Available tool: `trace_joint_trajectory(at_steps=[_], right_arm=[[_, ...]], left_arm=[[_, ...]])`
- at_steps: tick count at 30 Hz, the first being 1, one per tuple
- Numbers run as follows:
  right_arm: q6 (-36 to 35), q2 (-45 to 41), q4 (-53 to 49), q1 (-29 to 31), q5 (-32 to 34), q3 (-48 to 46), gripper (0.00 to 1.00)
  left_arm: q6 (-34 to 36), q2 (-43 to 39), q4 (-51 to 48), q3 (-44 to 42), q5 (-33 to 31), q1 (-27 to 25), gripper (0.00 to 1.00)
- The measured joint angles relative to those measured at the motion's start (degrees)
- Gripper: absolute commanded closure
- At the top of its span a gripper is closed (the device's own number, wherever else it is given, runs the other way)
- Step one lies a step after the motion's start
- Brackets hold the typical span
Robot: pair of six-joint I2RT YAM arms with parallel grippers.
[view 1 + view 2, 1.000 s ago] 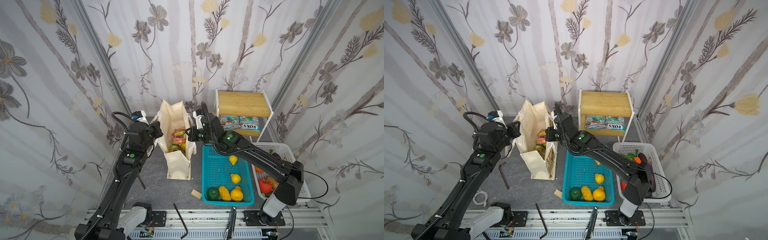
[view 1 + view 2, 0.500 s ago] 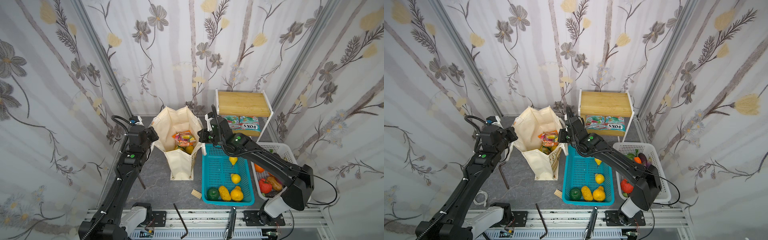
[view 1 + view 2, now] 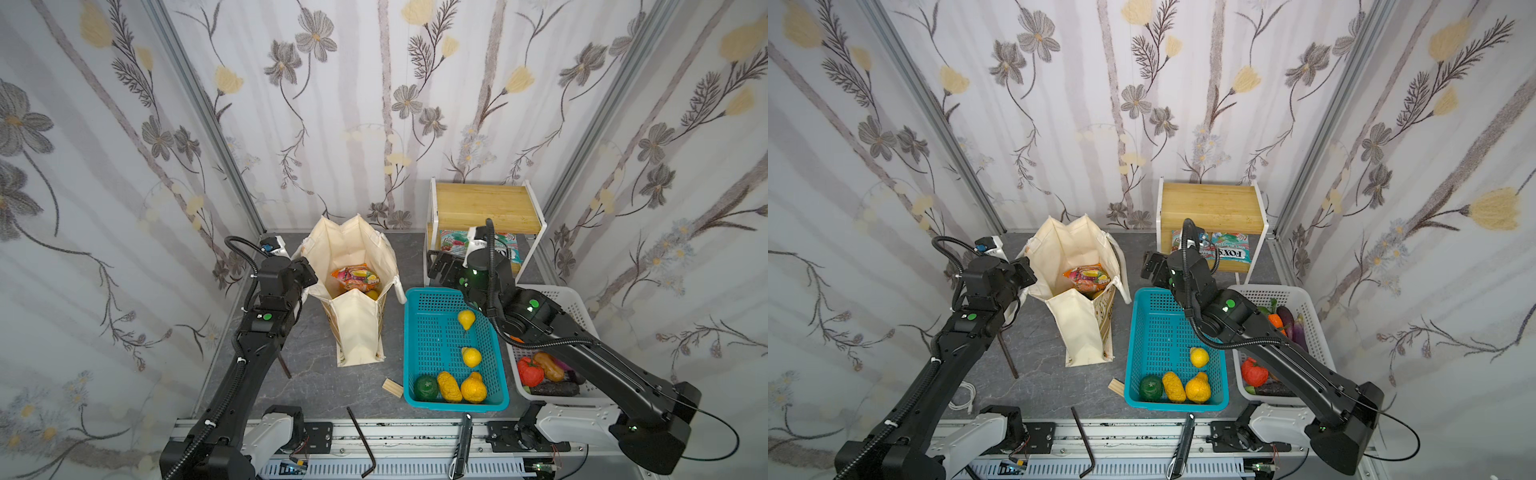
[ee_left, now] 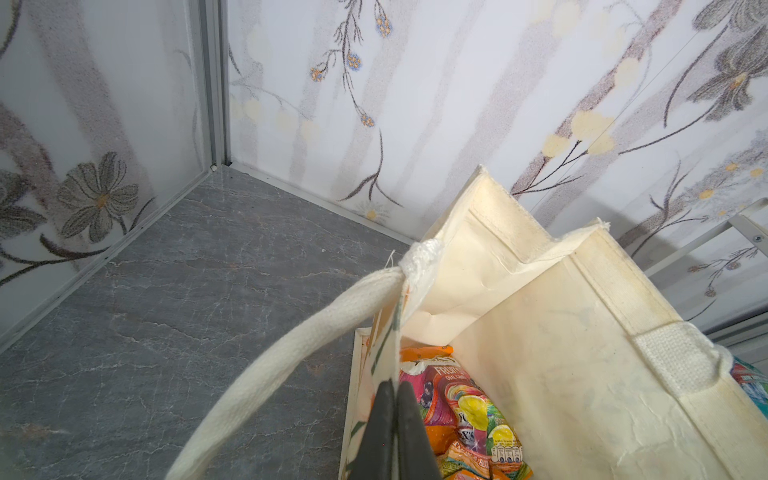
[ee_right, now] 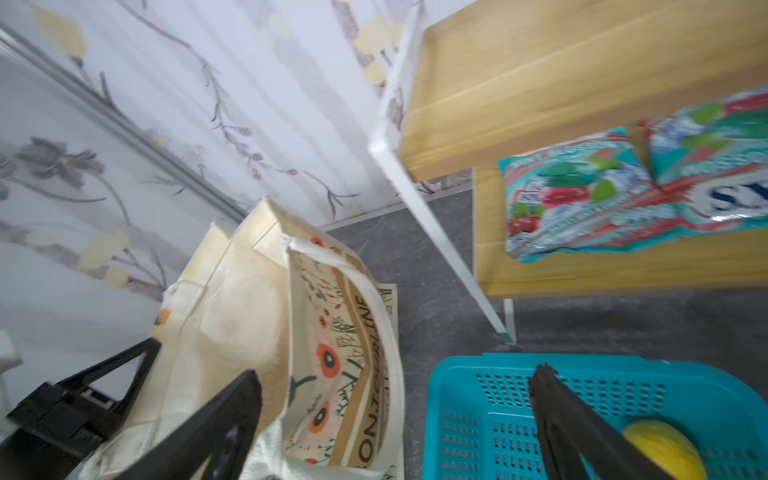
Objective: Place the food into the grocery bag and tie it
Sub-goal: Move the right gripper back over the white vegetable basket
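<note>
The cream grocery bag stands upright with its mouth open. An orange snack packet lies inside on top, with something yellow under it. My left gripper is shut on the bag's left wall just below the rim, and a white rope handle loops beside it. My right gripper hangs open and holds nothing, to the right of the bag over the teal basket's back corner.
The teal basket holds several yellow toy fruits and a dark green one. A white basket of vegetables stands at the right. A wooden shelf holds FOX'S packets. A wood block and hex key lie in front.
My right gripper has opened, let go of the bag's right side and swung right toward the shelf. The bag's mouth now stands wider than a second ago. My left gripper keeps its hold.
</note>
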Motion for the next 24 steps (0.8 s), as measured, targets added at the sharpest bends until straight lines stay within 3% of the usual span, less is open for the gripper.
trace_joint_trajectory(at_steps=[3, 9, 19, 24], right_arm=[[3.28, -9.68, -1.57, -3.80, 1.88, -7.74, 0.00], [5.22, -24.09, -2.49, -17.33, -3.89, -20.17, 0.00], [8.39, -23.82, -18.38, -34.58, -5.11, -23.10, 0.01], [16.46, -22.43, -27.34, -37.55, -2.34, -23.80, 0.03]], left_arm=[[0.00, 0.00, 0.50, -0.31, 0.11, 0.00, 1.00], [-0.07, 0.15, 1.16, -0.31, 1.18, 0.00, 1.00], [-0.90, -0.50, 2.19, -1.22, 2.95, 0.09, 1.00], [-1.09, -0.59, 2.27, -1.22, 3.48, 0.09, 1.00]])
